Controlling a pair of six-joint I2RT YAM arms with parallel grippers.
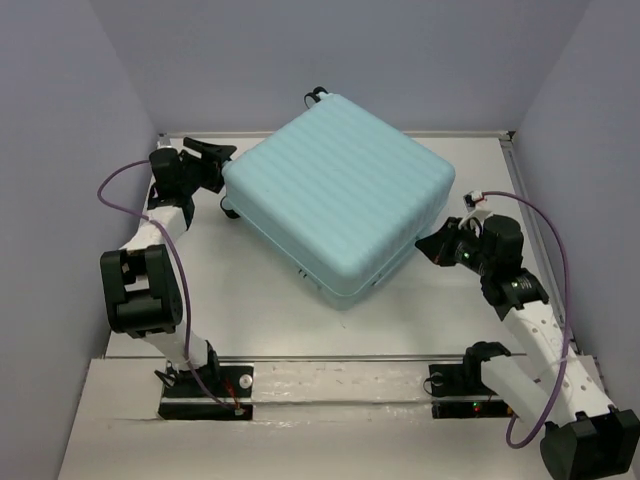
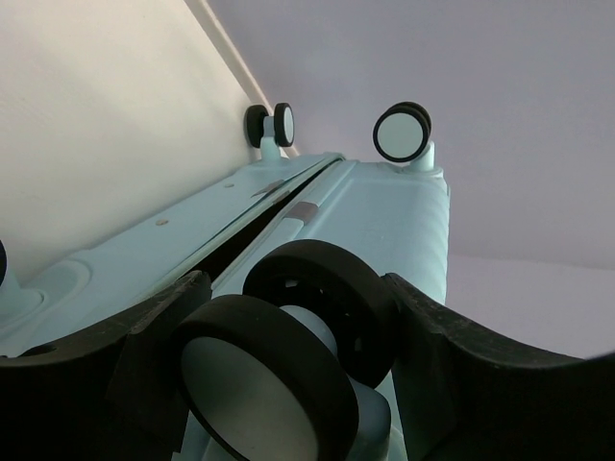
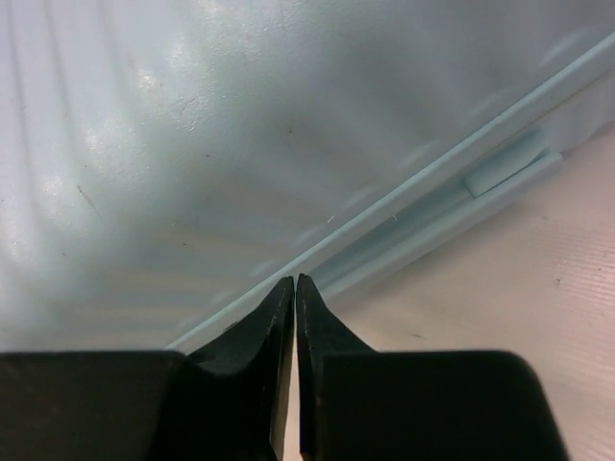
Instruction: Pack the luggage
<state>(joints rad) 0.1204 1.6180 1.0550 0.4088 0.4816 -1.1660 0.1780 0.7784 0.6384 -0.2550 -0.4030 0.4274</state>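
Observation:
The luggage (image 1: 340, 205) is a big pale aqua hard-shell suitcase lying closed and flat on the table, turned at an angle. My left gripper (image 1: 222, 170) is at its far-left corner. In the left wrist view, the left gripper (image 2: 288, 317) has a black twin spinner wheel (image 2: 317, 279) pressed between its fingers, with the luggage shell (image 2: 384, 211) beyond. My right gripper (image 1: 427, 243) is at the suitcase's right side. In the right wrist view, the right gripper (image 3: 295, 280) is shut with nothing in it, its tips at the seam of the luggage (image 3: 240, 125).
Two more spinner wheels (image 2: 402, 132) stick out at the suitcase's far corner, close to the back wall. The pale table (image 1: 250, 300) is enclosed by lilac walls on three sides. A metal rail (image 1: 330, 357) runs along the near edge by the arm bases.

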